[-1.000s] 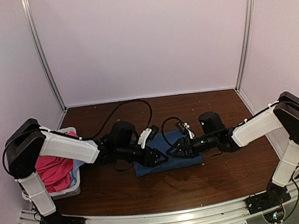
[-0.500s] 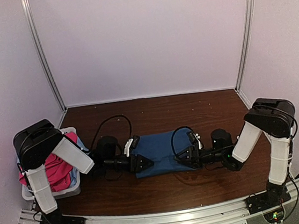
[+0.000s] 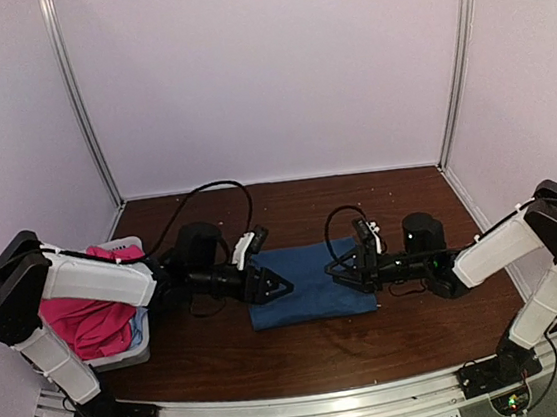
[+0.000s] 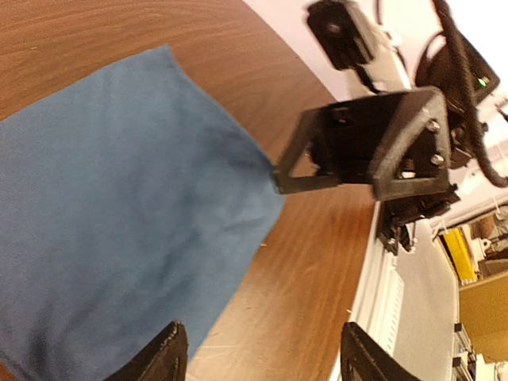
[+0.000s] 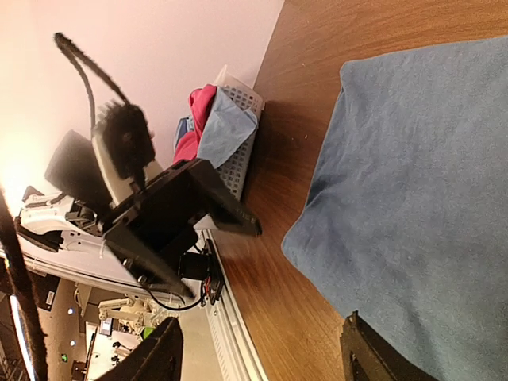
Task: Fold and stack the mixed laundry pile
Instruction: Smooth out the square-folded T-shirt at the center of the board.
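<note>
As we read the top view from its left edge, a pale wall [image 3: 7, 119] runs down to a white slotted basket [image 3: 124, 353] at the lower left, standing on the dark brown wooden table [image 3: 378, 202]. Heaped inside the basket are the bright magenta-pink shirt [image 3: 88, 323] and, at its right side, the pale light-blue cloth [image 3: 139, 325]. Just right of the basket the left gripper [image 3: 279, 287] lies low over the wood, its fingers spread apart with nothing between them, the tips at the left edge of the dark blue T-shirt [image 3: 312, 283]. That shirt lies folded into a flat rectangle in the middle of the frame, directly on the table. At its right edge the right gripper [image 3: 338, 268] faces the other one, likewise released and empty; we cannot tell whether either tip touches the cloth. Two aluminium posts [image 3: 80, 100] frame a plain pale back wall [image 3: 273, 68], and a grey metal rail [image 3: 301, 407] carrying both arm bases crosses the bottom of the frame. Soft reflections show on the wood below the shirt.
</note>
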{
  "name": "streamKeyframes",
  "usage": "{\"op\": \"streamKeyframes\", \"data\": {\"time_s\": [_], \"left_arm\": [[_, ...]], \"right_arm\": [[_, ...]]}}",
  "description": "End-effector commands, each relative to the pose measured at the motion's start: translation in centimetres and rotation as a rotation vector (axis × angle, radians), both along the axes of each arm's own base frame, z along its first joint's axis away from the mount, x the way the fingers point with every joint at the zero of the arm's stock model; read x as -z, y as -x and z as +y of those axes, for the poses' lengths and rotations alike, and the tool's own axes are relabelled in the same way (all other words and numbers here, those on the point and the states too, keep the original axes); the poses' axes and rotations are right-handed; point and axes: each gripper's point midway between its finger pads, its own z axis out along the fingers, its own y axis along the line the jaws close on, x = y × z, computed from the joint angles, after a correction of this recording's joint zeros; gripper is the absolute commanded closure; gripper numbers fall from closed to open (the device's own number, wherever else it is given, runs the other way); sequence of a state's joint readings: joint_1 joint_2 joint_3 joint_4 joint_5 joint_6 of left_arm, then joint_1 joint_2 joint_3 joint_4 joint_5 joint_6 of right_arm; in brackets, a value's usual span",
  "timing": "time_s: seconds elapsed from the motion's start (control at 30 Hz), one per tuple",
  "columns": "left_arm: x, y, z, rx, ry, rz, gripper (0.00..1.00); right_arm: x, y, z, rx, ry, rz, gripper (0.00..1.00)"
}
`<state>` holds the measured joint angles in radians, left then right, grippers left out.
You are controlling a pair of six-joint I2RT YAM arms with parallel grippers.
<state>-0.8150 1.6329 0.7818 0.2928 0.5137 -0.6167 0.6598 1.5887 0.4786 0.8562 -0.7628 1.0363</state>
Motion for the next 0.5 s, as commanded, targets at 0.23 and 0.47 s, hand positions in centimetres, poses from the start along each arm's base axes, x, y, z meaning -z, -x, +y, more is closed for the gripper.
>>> {"op": "streamKeyframes", "data": {"time_s": [0.23, 0.47], "left_arm": [[5.3, 2.4, -2.3, 0.065, 0.013, 0.166, 0.34], [9.5, 0.0, 2.3, -0.048, -0.059, 0.189, 0.34]], "right_arm": [[5.0, 0.4, 1.5, -0.051, 0.032, 0.131, 0.33], [8.6, -0.1, -1.3, 0.019, 0.065, 0.194, 0.36]]}}
